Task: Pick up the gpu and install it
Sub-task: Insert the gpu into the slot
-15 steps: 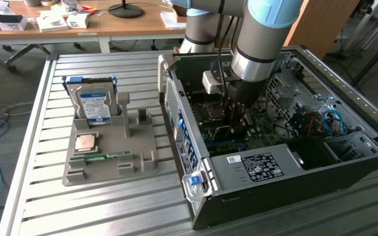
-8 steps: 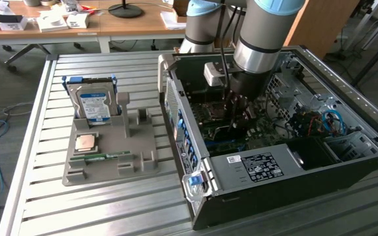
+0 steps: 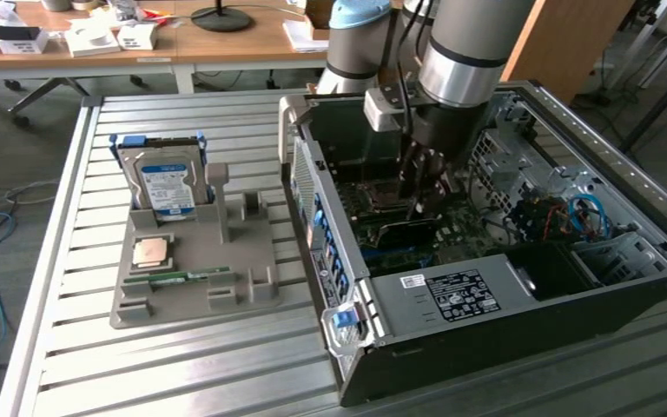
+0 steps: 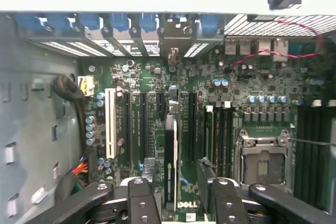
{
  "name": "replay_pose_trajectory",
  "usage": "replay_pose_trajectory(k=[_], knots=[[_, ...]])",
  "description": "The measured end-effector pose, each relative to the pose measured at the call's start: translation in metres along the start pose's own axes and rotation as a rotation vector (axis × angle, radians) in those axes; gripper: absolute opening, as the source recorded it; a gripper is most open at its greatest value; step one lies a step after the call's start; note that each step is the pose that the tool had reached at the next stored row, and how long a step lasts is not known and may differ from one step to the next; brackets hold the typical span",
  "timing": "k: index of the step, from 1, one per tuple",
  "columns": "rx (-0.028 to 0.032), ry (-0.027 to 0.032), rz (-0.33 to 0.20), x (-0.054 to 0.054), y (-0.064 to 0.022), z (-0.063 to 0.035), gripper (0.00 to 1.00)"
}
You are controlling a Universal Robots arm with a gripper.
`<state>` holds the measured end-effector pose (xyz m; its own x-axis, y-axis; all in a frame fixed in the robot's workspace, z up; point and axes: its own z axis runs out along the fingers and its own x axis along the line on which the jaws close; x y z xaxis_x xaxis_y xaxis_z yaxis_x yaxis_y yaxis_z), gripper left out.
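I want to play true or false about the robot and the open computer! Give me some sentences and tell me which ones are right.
1. The pincer is down inside the open computer case. True.
2. The gpu stands on edge between the pincer's fingers, over the green motherboard. True.
3. The hard drive lies flat on the floor. False: it stands upright in the grey holder on the table.
4. The processor socket on the motherboard has a big fan on it. False: it is bare and open.
5. A small green memory stick lies on the grey holder. True.
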<state>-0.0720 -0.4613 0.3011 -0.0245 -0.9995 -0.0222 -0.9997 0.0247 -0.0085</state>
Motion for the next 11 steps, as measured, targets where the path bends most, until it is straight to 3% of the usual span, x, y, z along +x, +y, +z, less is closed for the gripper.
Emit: replay_pose_trajectory(k=[8,11], knots=[[0.0,0.0001,0.0,0.0,-0.0002,-0.0185,0.45],[-0.0001,0.0,0.0,0.0,-0.0002,-0.0195,0.45]])
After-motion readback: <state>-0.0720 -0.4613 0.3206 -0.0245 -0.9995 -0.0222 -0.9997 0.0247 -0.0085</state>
